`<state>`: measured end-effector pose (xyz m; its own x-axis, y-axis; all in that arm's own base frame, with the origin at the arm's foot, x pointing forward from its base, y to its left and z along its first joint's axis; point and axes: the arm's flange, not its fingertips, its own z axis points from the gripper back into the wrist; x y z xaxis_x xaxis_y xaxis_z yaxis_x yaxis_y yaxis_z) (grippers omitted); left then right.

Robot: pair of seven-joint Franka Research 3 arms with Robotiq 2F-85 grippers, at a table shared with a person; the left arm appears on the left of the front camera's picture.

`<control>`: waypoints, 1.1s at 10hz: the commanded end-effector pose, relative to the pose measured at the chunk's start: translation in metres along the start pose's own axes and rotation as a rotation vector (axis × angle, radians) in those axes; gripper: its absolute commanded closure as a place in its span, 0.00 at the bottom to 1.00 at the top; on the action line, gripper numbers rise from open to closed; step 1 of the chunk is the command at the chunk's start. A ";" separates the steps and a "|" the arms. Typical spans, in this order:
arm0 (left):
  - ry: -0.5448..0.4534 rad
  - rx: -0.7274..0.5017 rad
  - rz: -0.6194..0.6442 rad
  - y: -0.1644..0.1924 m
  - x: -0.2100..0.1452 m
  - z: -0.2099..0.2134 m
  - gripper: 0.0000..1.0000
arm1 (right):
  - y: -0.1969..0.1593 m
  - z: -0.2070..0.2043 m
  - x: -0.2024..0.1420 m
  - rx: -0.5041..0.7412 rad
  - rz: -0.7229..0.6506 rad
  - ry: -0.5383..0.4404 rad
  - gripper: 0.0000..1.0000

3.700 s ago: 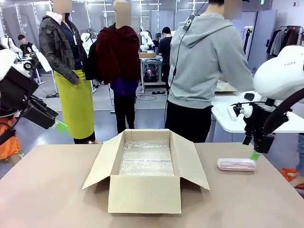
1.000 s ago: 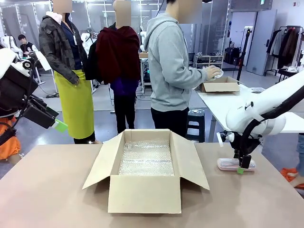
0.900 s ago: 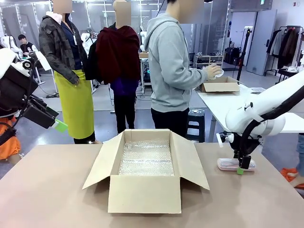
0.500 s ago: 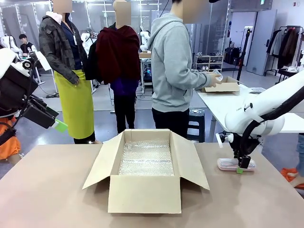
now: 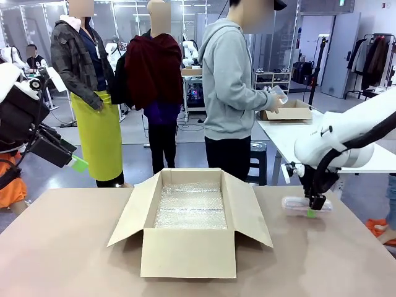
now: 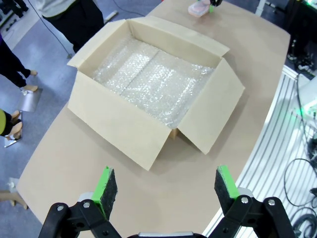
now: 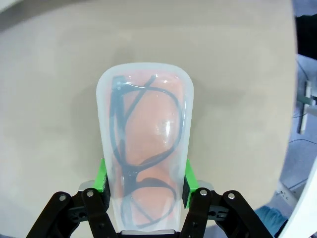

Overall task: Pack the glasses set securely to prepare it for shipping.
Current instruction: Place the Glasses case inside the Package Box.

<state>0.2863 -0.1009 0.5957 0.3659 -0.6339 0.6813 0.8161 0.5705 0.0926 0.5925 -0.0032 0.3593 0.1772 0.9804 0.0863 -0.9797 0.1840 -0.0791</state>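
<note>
The packing is at an early stage. The cardboard box (image 5: 189,250) stands open in the middle of the table (image 5: 74,247), flaps spread, lined with bubble wrap (image 5: 190,207) and holding nothing else, as the left wrist view confirms.

The right gripper (image 7: 143,182) is clamped across the near end of the pale pink glasses case (image 7: 143,144), one green pad on each long side. Dark frames show through its clear lid. In the front view the case (image 5: 297,204) sits to the right of the box, well apart from it, and seems to hang just above the tabletop (a soft shadow rings it in the wrist view).

The left gripper (image 6: 166,178) hovers high over the table's left side with its fingers wide apart, holding nothing.

Judging from this, the case is only just picked up. Carrying it over, laying it on the wrap, cushioning and shutting the flaps all remain.
</note>
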 end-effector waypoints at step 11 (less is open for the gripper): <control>-0.005 0.001 -0.004 0.000 0.000 0.001 0.00 | 0.024 0.106 0.030 0.059 0.004 -0.078 0.80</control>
<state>0.2863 -0.1008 0.5957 0.3660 -0.6338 0.6814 0.8159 0.5707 0.0927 0.5653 0.0213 0.4643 0.1685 0.9729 0.1582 -0.9844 0.1743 -0.0234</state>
